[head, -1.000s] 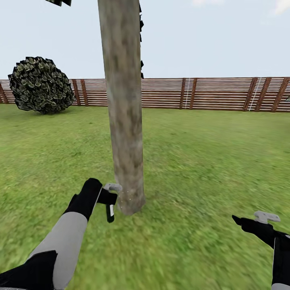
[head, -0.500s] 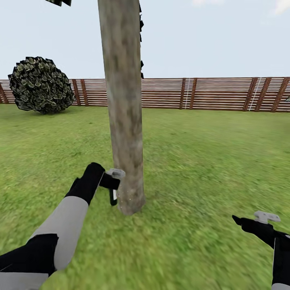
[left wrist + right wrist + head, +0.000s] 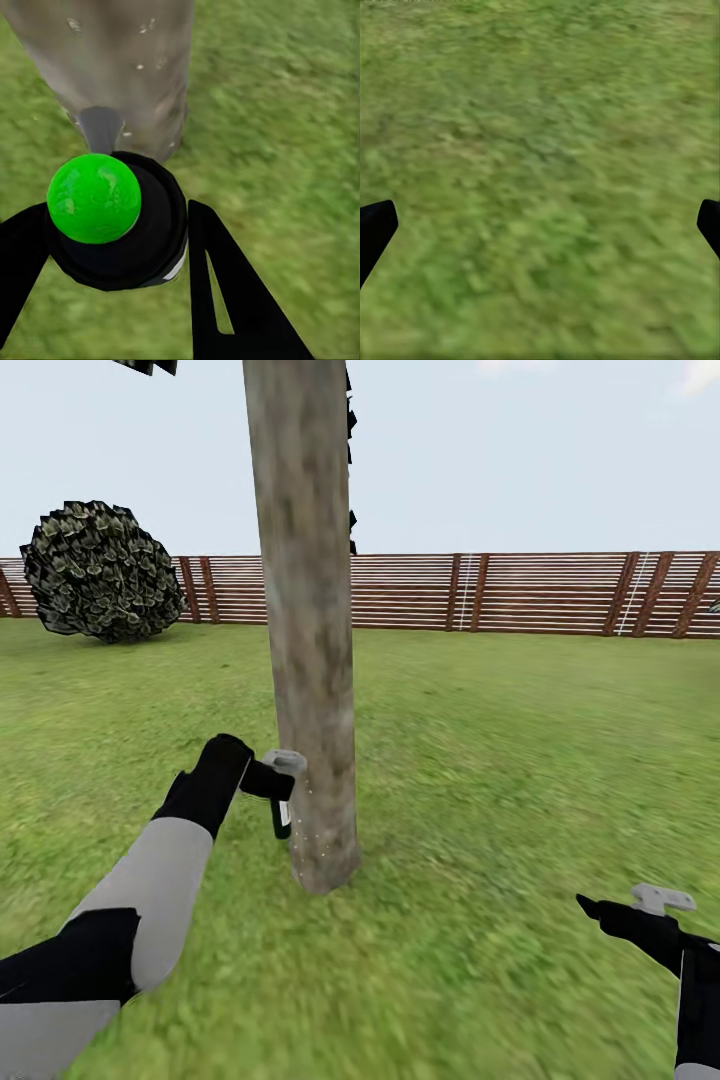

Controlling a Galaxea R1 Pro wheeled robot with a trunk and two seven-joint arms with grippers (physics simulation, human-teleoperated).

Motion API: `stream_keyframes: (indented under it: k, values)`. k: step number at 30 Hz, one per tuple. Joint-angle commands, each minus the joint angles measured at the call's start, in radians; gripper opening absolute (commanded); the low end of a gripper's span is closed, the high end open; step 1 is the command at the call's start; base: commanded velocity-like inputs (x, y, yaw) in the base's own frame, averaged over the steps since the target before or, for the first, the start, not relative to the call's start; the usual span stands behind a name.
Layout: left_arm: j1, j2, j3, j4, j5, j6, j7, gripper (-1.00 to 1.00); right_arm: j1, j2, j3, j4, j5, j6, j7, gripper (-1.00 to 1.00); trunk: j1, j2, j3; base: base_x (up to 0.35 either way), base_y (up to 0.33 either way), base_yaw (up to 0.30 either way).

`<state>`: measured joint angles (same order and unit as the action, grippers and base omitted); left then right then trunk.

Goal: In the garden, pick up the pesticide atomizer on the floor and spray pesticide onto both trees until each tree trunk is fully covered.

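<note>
A thick grey-brown tree trunk rises from the grass floor in the middle of the head view. My left gripper is shut on the slim black pesticide atomizer, held right beside the trunk's lower left side, with small pale specks on the bark next to it. In the left wrist view the atomizer shows a green round top between the black fingers, and the tree trunk is close in front. My right gripper hangs low at the right, open over grass, its fingertips wide apart.
A brown slatted fence runs across the far side of the lawn. A round dark bush stands at the far left by the fence. Open grass stretches to the right of the trunk.
My left arm has lifted the atomizer up along the trunk's left side, from near the base to higher on the bark. The right arm has stayed still.
</note>
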<state>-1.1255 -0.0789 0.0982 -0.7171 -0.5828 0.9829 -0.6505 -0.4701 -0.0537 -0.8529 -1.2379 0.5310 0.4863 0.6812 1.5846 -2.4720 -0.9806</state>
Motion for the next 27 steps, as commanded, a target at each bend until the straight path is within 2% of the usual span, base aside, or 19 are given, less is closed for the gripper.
stream_keyframes:
  k: [1, 6, 7, 12, 13, 14, 18, 27]
  values:
    - [-0.004, 0.000, 0.000, 0.000, -0.002, 0.000, 0.000, -1.00, 0.000, 0.000, 0.000, 0.000, 0.000, 0.000, 0.000, 1.00, 0.000, 0.000, 0.000, 0.000, 0.000, 0.000]
    - [-0.051, -0.001, 0.000, 0.002, -0.055, 0.013, -0.036, -1.00, 0.000, 0.000, 0.000, 0.001, 0.000, 0.000, 0.000, 1.00, 0.000, 0.000, 0.000, 0.000, 0.000, 0.000]
    - [-0.057, -0.001, 0.000, 0.002, -0.076, 0.014, -0.054, -1.00, 0.000, 0.000, 0.000, 0.001, 0.000, 0.000, 0.000, 1.00, 0.000, 0.000, 0.000, 0.000, 0.000, 0.000]
    - [-0.081, -0.001, 0.000, 0.002, -0.223, 0.014, -0.164, -1.00, 0.000, 0.000, 0.000, 0.001, 0.000, 0.000, 0.000, 1.00, 0.000, 0.000, 0.000, 0.000, 0.000, 0.000]
    - [-0.090, -0.001, 0.000, 0.001, -0.263, 0.014, -0.190, -1.00, 0.000, 0.000, 0.000, 0.001, 0.000, 0.000, 0.000, 1.00, 0.000, 0.000, 0.000, 0.000, 0.000, 0.000]
    - [-0.097, -0.001, 0.000, 0.001, -0.282, 0.014, -0.202, -1.00, 0.000, 0.000, 0.000, 0.001, 0.000, 0.000, 0.001, 1.00, 0.000, 0.000, 0.000, 0.000, 0.000, 0.000]
    - [-0.120, -0.001, 0.001, 0.001, -0.302, 0.014, -0.215, -1.00, 0.000, 0.000, 0.000, 0.001, 0.000, 0.000, 0.000, 1.00, 0.000, 0.000, 0.000, 0.000, 0.000, 0.000]
    - [-0.191, -0.001, 0.001, 0.002, -0.304, 0.015, -0.218, -1.00, 0.000, 0.000, 0.000, 0.002, 0.000, 0.000, 0.000, 1.00, 0.000, 0.000, 0.000, 0.000, 0.000, 0.000]
